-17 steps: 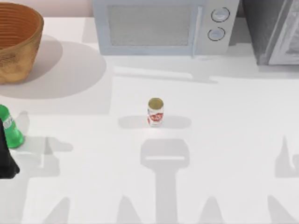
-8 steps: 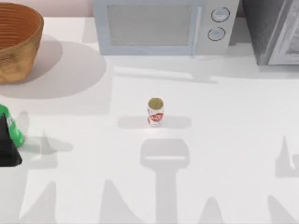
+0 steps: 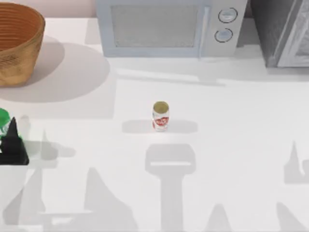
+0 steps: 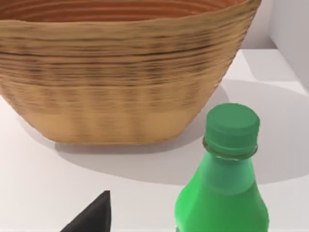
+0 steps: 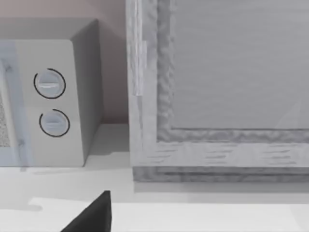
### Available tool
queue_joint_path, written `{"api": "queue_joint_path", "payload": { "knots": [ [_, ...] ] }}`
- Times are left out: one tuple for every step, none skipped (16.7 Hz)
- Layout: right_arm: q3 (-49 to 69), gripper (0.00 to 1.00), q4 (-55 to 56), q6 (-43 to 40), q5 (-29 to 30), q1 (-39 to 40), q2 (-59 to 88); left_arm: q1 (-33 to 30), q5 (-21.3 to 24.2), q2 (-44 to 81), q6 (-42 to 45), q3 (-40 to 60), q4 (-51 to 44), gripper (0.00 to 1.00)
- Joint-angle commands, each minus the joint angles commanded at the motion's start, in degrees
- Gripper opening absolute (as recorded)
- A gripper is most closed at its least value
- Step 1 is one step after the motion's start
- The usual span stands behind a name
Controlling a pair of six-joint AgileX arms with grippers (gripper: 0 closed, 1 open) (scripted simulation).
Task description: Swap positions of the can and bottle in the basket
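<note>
- The basket [image 3: 17, 43] stands at the far left corner of the table [image 3: 231, 145], just left of the microwave [image 3: 166, 26], and nothing is visible inside it in the top view.
- The bottle [image 3: 5, 126] stands upright on the table nearer than the basket, at the table's left edge, well apart from the basket; only its green cap and shoulder show past the dark gripper in the top view.
- In the left wrist view the bottle [image 4: 224, 183] rises with its green cap upright, the basket's [image 4: 120, 77] ribbed wall behind it, and a strip of bare table between the two.
- The left gripper [image 3: 12, 145] sits at the bottle, to the near side of the basket, its dark body overlapping the bottle's lower part; one dark fingertip [image 4: 94, 217] shows beside the bottle, apart from it. Whether its fingers are spread or closed on the bottle cannot be told.
- The can [image 3: 160, 116] stands upright near the middle of the table, well to the right of the basket and nearer than the microwave, gold top up.
- The right wrist view faces the microwave's [image 5: 53, 96] two dials and a grey cabinet [image 5: 222, 87] beside it; one dark fingertip [image 5: 94, 217] of the right gripper shows, and its state cannot be told.
</note>
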Motion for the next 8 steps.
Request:
{"api": "queue_joint_path", "payload": {
  "knots": [
    [0.0, 1.00, 0.0, 0.0, 0.0, 0.0, 0.0, 0.3, 0.5, 4.1, 0.1, 0.0, 3.4, 1.00],
    [0.0, 1.00, 0.0, 0.0, 0.0, 0.0, 0.0, 0.5, 0.9, 8.0, 0.2, -0.1, 6.5, 1.00],
    [0.0, 1.00, 0.0, 0.0, 0.0, 0.0, 0.0, 0.8, 1.3, 11.7, 0.2, -0.1, 9.5, 1.00],
    [0.0, 1.00, 0.0, 0.0, 0.0, 0.0, 0.0, 1.0, 1.7, 15.1, 0.3, -0.2, 12.2, 1.00],
    [0.0, 1.00, 0.0, 0.0, 0.0, 0.0, 0.0, 1.3, 2.0, 18.3, 0.4, -0.3, 14.7, 1.00],
    [0.0, 1.00, 0.0, 0.0, 0.0, 0.0, 0.0, 1.5, 2.3, 21.1, 0.4, -0.4, 16.9, 1.00],
    [0.0, 1.00, 0.0, 0.0, 0.0, 0.0, 0.0, 1.6, 2.6, 23.6, 0.5, -0.5, 18.9, 1.00],
    [0.0, 1.00, 0.0, 0.0, 0.0, 0.0, 0.0, 1.8, 2.8, 25.7, 0.5, -0.6, 20.5, 1.00]
  ]
}}
